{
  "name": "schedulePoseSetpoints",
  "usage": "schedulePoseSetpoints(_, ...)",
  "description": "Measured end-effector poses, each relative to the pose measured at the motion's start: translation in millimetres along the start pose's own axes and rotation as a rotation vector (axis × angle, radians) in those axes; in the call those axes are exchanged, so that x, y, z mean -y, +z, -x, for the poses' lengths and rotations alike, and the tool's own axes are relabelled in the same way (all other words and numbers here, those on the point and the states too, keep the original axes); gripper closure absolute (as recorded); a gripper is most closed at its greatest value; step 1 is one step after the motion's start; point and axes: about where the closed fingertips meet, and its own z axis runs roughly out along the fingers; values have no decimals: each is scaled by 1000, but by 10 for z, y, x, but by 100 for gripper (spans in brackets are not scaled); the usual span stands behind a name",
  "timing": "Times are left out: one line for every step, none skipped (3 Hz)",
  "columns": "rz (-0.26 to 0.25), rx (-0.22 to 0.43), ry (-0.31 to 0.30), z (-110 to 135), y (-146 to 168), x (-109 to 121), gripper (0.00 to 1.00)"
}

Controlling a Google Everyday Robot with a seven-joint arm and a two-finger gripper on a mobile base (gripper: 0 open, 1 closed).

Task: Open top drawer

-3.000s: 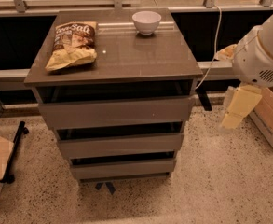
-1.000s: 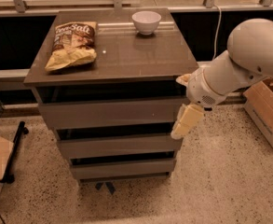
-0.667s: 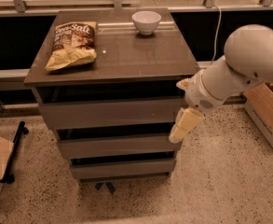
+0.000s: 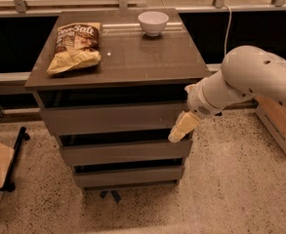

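Hand (image 4: pixel 176 134) at the right lower corner of the shut top drawer (image 4: pixel 108 119), grip state unclear

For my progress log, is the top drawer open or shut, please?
Shut: top drawer front sits under the tabletop, no box showing; gripper at its lower right corner.

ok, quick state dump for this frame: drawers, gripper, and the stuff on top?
top drawer: shut, not yet pulled out
middle drawer: shut
bottom drawer: shut
gripper: at the right end of the top drawer's front, tip down by its lower edge
chip bag: lying flat on the cabinet top, left side
bowl: upright, at the back of the cabinet top
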Motion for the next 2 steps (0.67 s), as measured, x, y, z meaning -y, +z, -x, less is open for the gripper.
schedulePoseSetpoints(-21,50,89,-152,424,350,0)
schedulePoseSetpoints(-3,88,135,-216,746,549,0)
